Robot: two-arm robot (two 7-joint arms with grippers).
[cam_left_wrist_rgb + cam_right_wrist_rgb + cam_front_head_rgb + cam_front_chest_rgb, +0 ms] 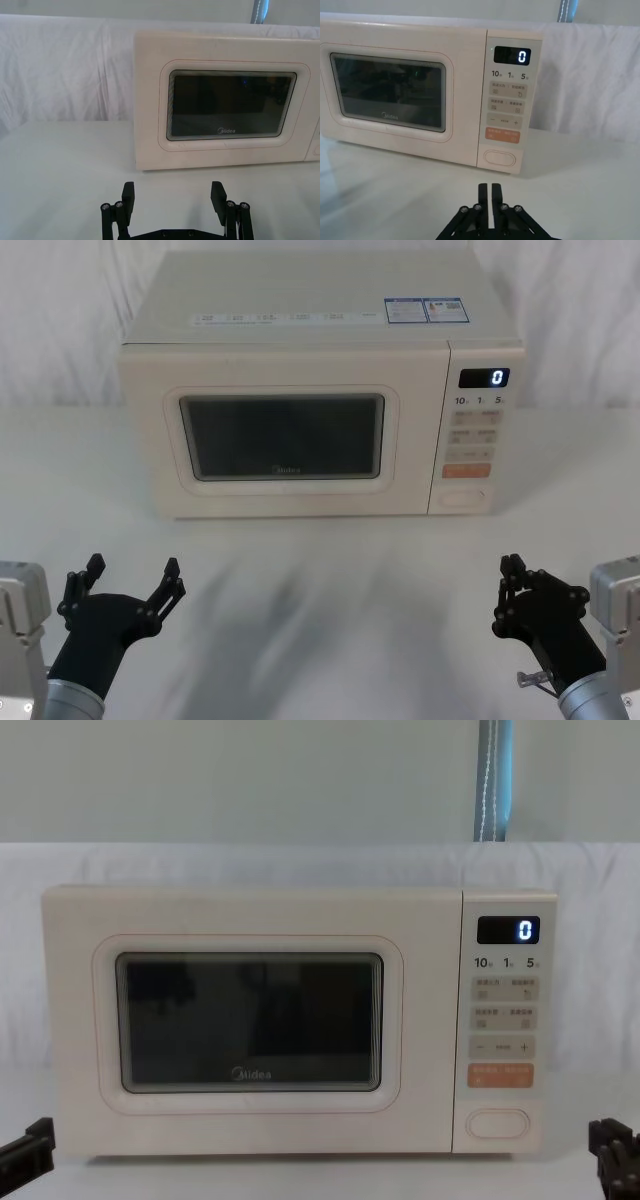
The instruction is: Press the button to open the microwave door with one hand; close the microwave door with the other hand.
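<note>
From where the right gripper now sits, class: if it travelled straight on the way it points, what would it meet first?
Most likely the button at the foot of the microwave's control panel. The shut right gripper lines up just below it, with bare table between; exact height is uncertain.

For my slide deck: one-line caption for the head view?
Closed microwave door, button unpressed; left gripper open, right gripper shut, both hovering low.

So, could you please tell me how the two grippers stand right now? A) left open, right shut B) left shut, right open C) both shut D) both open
A: the left gripper has its fingers spread wide, while the right gripper has its fingers pressed together, both short of the microwave door.
</note>
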